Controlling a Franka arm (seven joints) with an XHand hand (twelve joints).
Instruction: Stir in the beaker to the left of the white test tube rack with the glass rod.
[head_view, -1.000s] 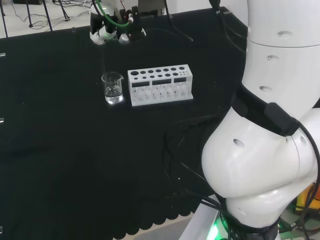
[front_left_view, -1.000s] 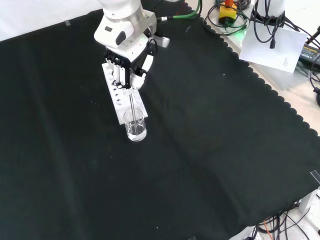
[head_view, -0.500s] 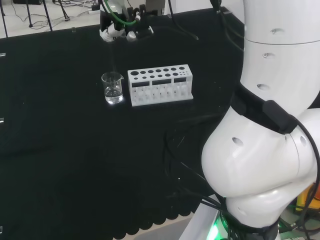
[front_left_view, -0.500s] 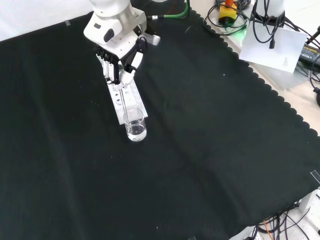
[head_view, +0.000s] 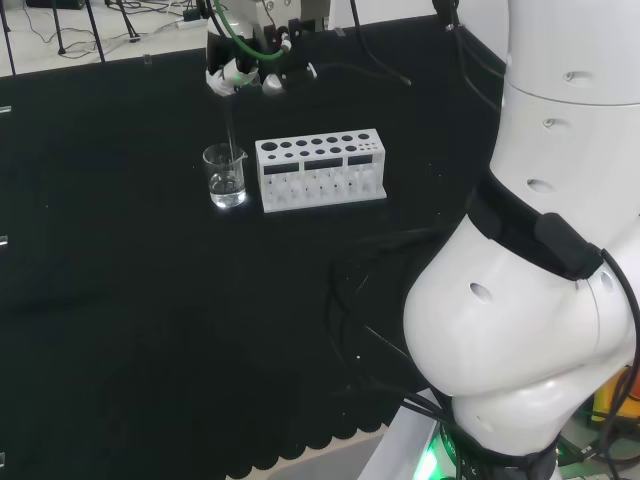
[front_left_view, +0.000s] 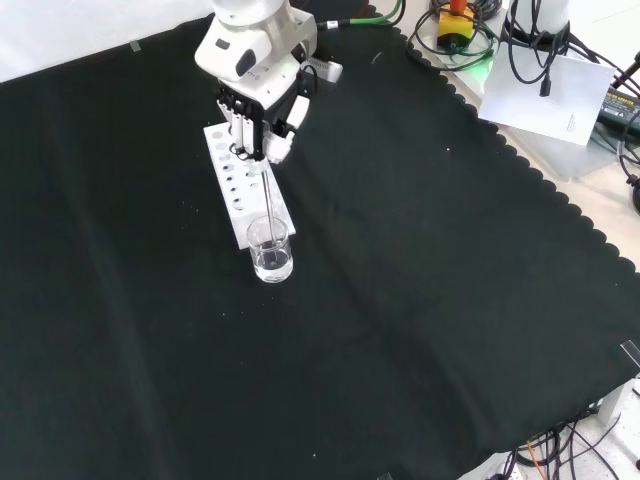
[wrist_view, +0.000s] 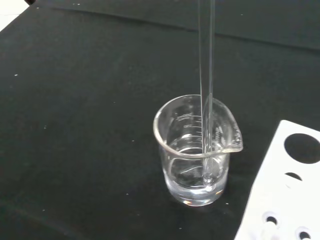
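From the head view I see my hand (head_view: 243, 70) above the beaker (head_view: 225, 176), which stands just left of the rack (head_view: 320, 170) on the surface (head_view: 120, 300). In the front view its fingers (front_left_view: 250, 135) pinch the rod (front_left_view: 268, 205), which runs steeply down into the beaker. The wrist view shows the rod's tip in the liquid, close to the wall under the spout, so I judge any stirring circle must stay tight.

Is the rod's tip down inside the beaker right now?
Yes: in the wrist view the glass rod passes the rim of the beaker, and its tip sits near the bottom.
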